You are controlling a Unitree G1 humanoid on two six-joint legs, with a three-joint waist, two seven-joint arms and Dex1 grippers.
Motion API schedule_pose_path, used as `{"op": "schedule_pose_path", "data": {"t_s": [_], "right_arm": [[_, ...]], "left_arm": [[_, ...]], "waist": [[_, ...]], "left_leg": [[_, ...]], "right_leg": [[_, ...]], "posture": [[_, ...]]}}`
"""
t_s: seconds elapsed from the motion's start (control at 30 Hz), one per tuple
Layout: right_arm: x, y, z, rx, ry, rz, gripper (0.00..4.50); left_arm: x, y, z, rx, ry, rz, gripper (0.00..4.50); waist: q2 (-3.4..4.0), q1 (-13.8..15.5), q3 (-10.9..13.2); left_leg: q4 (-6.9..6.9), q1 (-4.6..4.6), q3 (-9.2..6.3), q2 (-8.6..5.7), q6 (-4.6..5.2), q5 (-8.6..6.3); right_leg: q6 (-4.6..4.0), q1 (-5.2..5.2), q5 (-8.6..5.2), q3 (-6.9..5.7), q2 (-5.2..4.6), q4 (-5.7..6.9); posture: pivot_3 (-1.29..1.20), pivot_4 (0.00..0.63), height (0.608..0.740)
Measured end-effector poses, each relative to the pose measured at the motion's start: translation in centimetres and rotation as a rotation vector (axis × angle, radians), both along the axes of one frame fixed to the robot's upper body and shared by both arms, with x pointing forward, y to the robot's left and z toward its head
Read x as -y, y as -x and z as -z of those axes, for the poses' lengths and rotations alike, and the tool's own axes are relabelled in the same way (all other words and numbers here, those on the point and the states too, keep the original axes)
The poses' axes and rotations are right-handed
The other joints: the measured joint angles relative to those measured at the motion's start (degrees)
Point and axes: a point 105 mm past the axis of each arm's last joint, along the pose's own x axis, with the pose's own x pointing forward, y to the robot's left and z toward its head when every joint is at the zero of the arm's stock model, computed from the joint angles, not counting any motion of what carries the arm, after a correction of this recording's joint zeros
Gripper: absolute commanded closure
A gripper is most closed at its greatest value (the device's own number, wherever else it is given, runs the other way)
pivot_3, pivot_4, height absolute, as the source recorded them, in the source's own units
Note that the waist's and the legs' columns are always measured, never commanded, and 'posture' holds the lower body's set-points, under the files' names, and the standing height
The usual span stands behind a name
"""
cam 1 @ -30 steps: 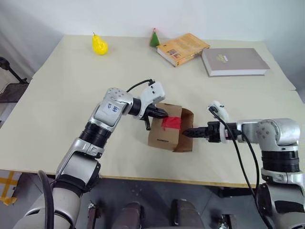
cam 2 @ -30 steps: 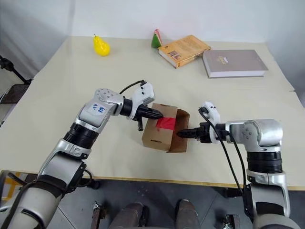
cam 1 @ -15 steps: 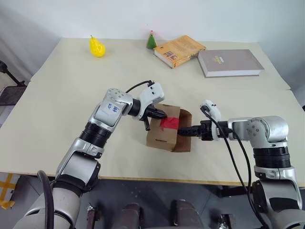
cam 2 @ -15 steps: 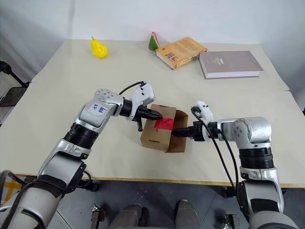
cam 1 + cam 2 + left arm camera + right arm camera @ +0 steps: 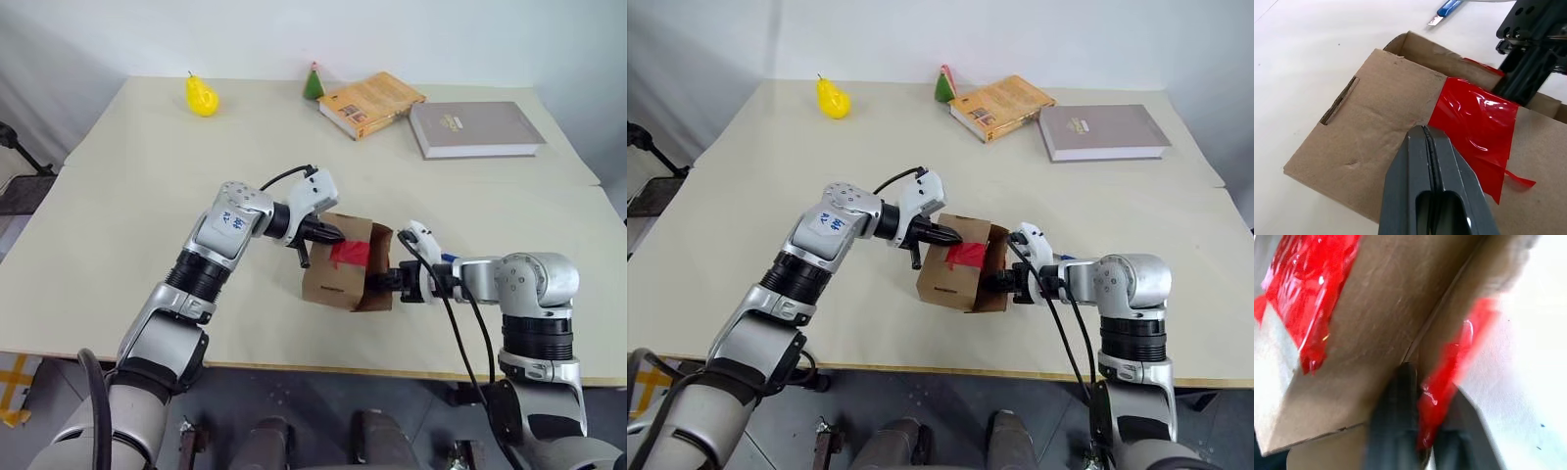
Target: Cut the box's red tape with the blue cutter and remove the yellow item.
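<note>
The brown box (image 5: 333, 279) stands near the table's front middle, its right flap (image 5: 382, 257) raised. Red tape (image 5: 1474, 127) lies across the top, and one torn end hangs on that flap. My left gripper (image 5: 339, 233) is shut and empty, its tip (image 5: 1425, 131) resting on the box top just beside the tape. My right gripper (image 5: 379, 282) is shut on the raised flap, one finger (image 5: 1396, 421) on each side of the cardboard. The blue cutter (image 5: 1448, 7) lies on the table beyond the box, by my right wrist. The yellow item is hidden.
At the table's far edge lie two books (image 5: 372, 100) (image 5: 475, 127), with a small watermelon slice (image 5: 313, 82) and a yellow pear (image 5: 201, 96) to their left. The table's front edge (image 5: 323, 368) runs close below the box.
My right gripper has moved left to the box's raised flap and gone from open to shut on it. The left gripper has stayed on the box top.
</note>
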Motion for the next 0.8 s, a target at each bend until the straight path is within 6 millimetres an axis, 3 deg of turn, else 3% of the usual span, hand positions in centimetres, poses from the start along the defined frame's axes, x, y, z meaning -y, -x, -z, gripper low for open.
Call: {"op": "schedule_pose_path", "data": {"t_s": [0.27,0.53,0.8], "right_arm": [[0.1,-0.5,-0.8,0.034,0.043,0.036,4.48],[1.7,-1.7,-4.9,0.173,0.173,0.104,4.48],[1.9,-1.7,-8.9,0.295,0.312,0.106,4.48]], "left_arm": [[-0.2,-0.1,-0.3,0.004,0.015,-0.01,4.5],[0.1,-0.3,-1.3,0.024,0.087,-0.011,4.5],[0.1,-1.1,-2.2,0.044,0.19,-0.06,4.5]], "waist": [[0.09,0.0,0.1],[0.14,0.1,0.1],[0.15,0.1,0.1]], "left_leg": [[0.01,-0.07,0.01,-0.01,0.0,0.0],[-0.18,-0.52,0.03,-0.07,0.01,0.02],[-0.03,-0.94,-0.03,-0.1,0.07,0.05]], "right_leg": [[0.0,-0.09,0.0,0.03,-0.03,0.0],[0.0,-0.72,0.0,-0.05,-0.08,0.04],[0.01,-0.96,0.0,-0.22,-0.11,-0.04]], "posture": [[0.0,0.15,0.74],[0.0,0.15,0.74],[0.0,0.15,0.74]]}}
